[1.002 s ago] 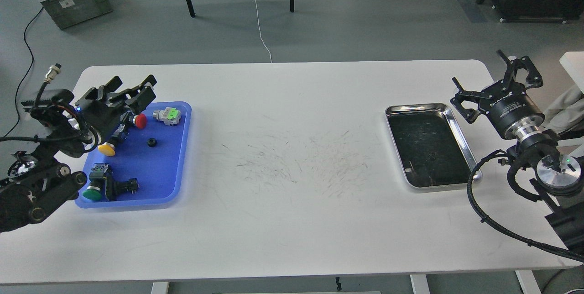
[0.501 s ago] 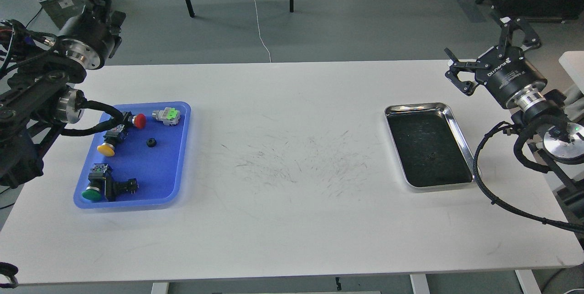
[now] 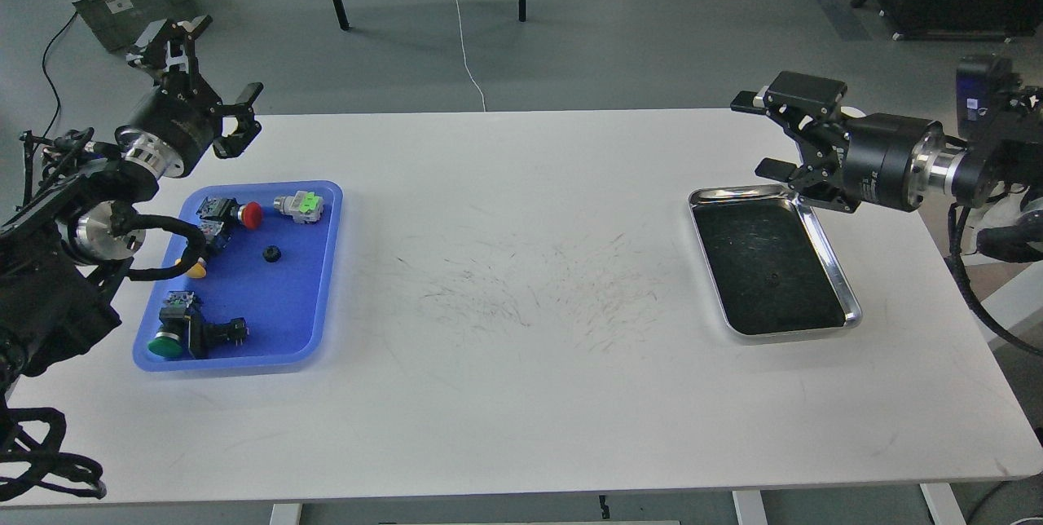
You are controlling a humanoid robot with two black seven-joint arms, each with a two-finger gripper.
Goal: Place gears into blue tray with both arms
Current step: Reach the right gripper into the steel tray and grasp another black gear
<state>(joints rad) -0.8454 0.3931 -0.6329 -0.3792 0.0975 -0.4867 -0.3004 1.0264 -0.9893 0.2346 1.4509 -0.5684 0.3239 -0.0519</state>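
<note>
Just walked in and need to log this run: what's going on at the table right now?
Neither arm holds anything. The left gripper is open, raised beyond the far end of the blue tray, where one black gear lies among the push-button switches. The right gripper is open too, pointing left above the far end of the steel tray. A small speck in that tray may be the second gear, but it is too small to tell.

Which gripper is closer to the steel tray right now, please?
The right. The right gripper hovers open well above the steel tray's far edge, while the left gripper is across the table, up beyond the blue tray.
</note>
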